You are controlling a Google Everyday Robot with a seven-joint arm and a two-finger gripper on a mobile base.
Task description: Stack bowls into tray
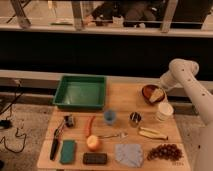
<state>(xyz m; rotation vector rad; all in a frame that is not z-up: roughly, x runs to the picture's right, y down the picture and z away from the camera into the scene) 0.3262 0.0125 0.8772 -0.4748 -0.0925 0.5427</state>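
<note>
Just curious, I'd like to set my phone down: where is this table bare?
The table is bare between the tray and the bowl, where the gripper is. The tray's floor is bare too. The front rows are crowded: cup, fork, cloth, grapes.

gripper (156, 95) at bowl (146, 90), jaws apart, well right of tray (80, 94) | bowl on counter (122, 97), right of tray | blue cup (109, 117) near tray's front-right corner

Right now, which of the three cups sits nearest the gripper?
The white cup, right of the metal cup and blue cup; the gripper is at the bowl just behind it.
</note>
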